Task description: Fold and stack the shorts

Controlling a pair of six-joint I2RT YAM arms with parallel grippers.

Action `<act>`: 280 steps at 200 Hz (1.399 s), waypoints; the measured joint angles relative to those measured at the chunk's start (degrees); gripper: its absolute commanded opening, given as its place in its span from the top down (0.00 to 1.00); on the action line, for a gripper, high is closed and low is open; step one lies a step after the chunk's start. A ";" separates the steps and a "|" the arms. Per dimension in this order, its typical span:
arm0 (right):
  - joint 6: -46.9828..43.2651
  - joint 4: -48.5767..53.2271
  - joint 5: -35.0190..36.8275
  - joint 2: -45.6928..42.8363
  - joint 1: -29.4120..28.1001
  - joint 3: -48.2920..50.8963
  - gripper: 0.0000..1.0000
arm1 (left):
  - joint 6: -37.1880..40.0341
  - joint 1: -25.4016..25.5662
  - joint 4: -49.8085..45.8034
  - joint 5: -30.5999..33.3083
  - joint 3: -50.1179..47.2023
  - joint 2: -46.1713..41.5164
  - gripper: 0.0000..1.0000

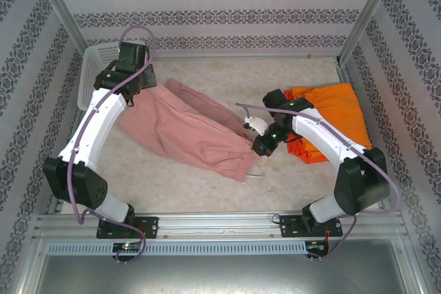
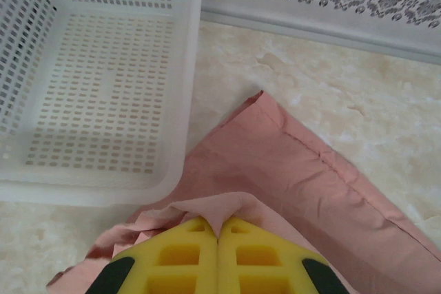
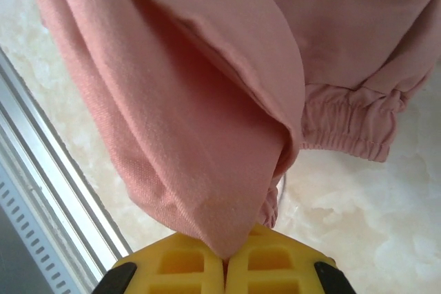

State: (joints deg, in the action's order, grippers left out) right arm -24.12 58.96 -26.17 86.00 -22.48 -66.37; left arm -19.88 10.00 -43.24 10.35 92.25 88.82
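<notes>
I counted three pairs — dusty pink shorts (image 1: 182,129), bright orange shorts (image 1: 334,105), red-orange shorts (image 1: 308,151) — plus one white mesh basket (image 1: 91,70).

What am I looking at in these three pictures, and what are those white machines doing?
Two white robot arms, the left arm and the right arm, are bolted to a table. One picture looks down from above. The other two come from a camera on each wrist and show that arm's yellow jaws. Both sets of jaws are shut, each pinching the pink shorts at opposite ends. Some orange shorts lie on the right, and a white basket sits at the far left.
</notes>
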 measured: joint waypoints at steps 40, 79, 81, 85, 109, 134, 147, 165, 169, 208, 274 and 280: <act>0.24 -0.09 1.18 3.52 1.57 -1.95 0.98 | -0.02 -0.04 2.19 -1.18 2.16 5.42 1.00; 1.92 -0.46 3.48 7.26 2.89 -3.63 0.78 | -0.22 -0.66 3.98 -2.60 5.64 11.32 0.87; 1.73 -0.50 3.72 7.43 2.89 -3.72 0.75 | -0.26 -0.68 3.98 -2.73 5.97 11.74 0.84; 2.27 -0.57 4.28 7.72 2.93 -3.89 0.71 | -0.24 -0.74 4.07 -3.13 6.69 12.66 0.78; 4.63 -2.05 7.98 8.28 4.24 -4.61 0.48 | -0.92 -1.14 3.80 -6.86 12.66 18.10 0.39; 10.03 -5.35 12.85 5.33 7.19 -4.48 0.17 | -1.31 -2.03 3.28 -10.88 17.40 19.98 0.13; 13.68 -7.82 14.01 1.22 8.24 -4.04 0.13 | -1.66 -2.56 3.48 -12.79 16.63 17.35 0.05; 20.02 -13.55 12.52 -7.41 7.76 -1.81 0.07 | -2.69 -2.89 4.92 -15.28 10.60 9.25 0.00; 21.20 -14.99 11.69 -9.33 7.32 -1.07 0.07 | -2.95 -2.91 5.77 -15.72 8.28 6.51 0.00; 36.06 -28.72 4.92 -18.62 -7.26 6.12 0.02 | -6.91 -2.91 13.64 -20.09 -12.44 -15.52 0.00; 47.87 -33.90 2.34 -0.61 -18.56 8.41 0.02 | -14.47 -2.91 25.11 -24.28 -39.60 -19.78 0.00; 48.26 -33.92 2.36 0.98 -18.56 8.44 0.02 | -15.28 -2.91 26.21 -24.70 -41.35 -19.78 0.00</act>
State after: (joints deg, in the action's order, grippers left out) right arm 24.14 25.04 -23.81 86.98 -41.04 -57.93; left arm -35.16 7.09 -17.04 -14.35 50.89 69.04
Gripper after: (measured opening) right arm 0.977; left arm 0.999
